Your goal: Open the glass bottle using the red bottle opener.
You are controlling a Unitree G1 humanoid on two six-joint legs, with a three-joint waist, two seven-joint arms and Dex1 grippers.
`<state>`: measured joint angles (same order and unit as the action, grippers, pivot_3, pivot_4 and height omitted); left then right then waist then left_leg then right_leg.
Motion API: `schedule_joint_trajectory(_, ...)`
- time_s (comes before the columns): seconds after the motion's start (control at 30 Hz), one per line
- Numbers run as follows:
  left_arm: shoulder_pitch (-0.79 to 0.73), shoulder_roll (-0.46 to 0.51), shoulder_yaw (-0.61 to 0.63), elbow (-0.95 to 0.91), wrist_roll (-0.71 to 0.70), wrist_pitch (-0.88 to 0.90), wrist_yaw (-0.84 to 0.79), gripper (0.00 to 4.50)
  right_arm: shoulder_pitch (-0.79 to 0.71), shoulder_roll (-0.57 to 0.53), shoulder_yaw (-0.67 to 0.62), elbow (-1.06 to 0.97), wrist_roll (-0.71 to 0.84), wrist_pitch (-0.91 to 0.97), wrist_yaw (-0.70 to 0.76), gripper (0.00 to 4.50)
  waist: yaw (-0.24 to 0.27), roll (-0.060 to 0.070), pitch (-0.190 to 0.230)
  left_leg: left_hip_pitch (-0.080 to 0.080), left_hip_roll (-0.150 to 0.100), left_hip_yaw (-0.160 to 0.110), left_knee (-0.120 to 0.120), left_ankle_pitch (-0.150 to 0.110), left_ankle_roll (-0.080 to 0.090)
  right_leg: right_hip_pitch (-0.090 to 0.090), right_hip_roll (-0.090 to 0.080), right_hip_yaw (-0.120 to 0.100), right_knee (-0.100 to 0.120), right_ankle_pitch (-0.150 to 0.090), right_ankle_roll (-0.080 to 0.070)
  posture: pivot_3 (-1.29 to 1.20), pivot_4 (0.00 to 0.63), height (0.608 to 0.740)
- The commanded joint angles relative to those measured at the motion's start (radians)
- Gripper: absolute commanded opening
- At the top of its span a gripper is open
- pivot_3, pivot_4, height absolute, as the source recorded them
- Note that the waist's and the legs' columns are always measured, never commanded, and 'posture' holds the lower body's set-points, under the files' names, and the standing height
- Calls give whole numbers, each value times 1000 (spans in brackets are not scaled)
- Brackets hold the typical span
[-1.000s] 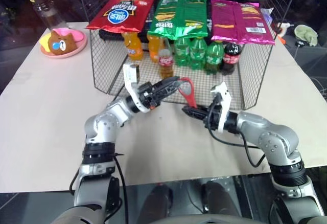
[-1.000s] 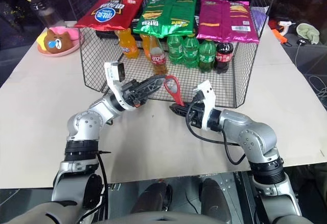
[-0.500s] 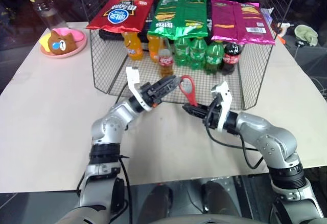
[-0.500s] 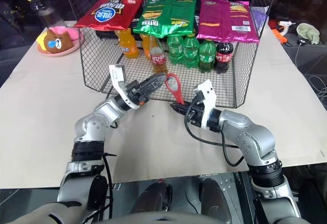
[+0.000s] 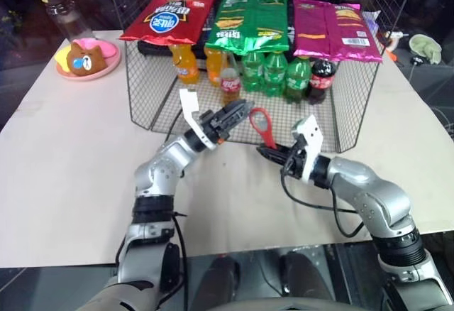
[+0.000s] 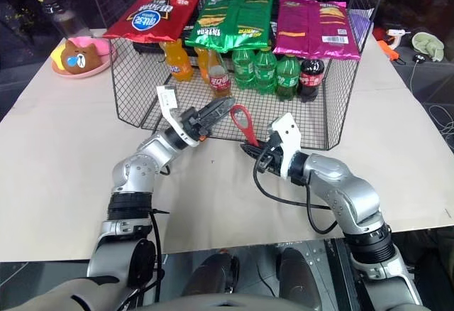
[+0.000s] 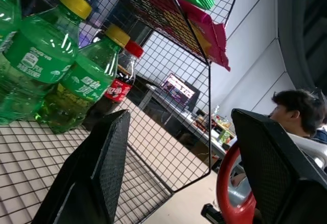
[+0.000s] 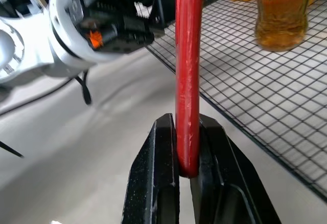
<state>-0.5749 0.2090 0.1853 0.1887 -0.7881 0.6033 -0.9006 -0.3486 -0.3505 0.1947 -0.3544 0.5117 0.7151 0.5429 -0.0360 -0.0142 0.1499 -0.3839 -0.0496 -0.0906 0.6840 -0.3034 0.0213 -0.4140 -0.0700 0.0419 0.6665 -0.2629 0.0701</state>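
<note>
The glass bottle, amber drink and red label, stands inside the wire rack among other bottles; its lower part shows as the amber bottle in the right wrist view. My right gripper is shut on the handle of the red bottle opener, whose oval loop points up in front of the rack. The handle of the opener rises between the closed fingers. My left gripper is open and empty, just left of the opener's loop, pointing into the rack's open front. The opener's loop shows beside one finger.
Three chip bags lie on top of the rack. Orange soda bottles, green bottles and a dark cola bottle flank the glass bottle. A pink plate with a bear toy sits back left. A person sits beyond the table.
My left arm has stretched forward toward the rack, its open gripper staying beside the opener's loop. My right wrist has rolled a little while holding the opener in place.
</note>
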Motion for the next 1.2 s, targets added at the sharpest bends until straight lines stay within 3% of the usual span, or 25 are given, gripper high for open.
schedule_joint_trajectory(0.03,-26,-14,-19,-7,-1,-9,-16,3253,-27,-2,29,-19,-46,-57,22,223,0,0,0,0,0,0,0,0,0,0,0,0,0,0,0,0,150,740)
schedule_joint_trajectory(0.5,-60,-21,44,36,-6,-67,8,3253,13,8,-11,5,-122,-134,22,223,0,0,0,0,0,0,0,0,0,0,0,0,0,0,0,0,150,740)
schedule_joint_trajectory(0.93,-149,-23,58,234,278,-497,207,3253,181,-23,-182,-32,-242,-327,-101,223,22,0,0,0,0,0,-2,0,0,0,0,0,-2,0,0,0,150,740)
schedule_joint_trajectory(1.2,-257,-13,23,435,430,-745,260,3253,239,-8,-193,-56,-241,-339,-121,223,24,0,0,-1,-1,0,-1,0,0,0,0,-1,-2,0,0,0,150,740)
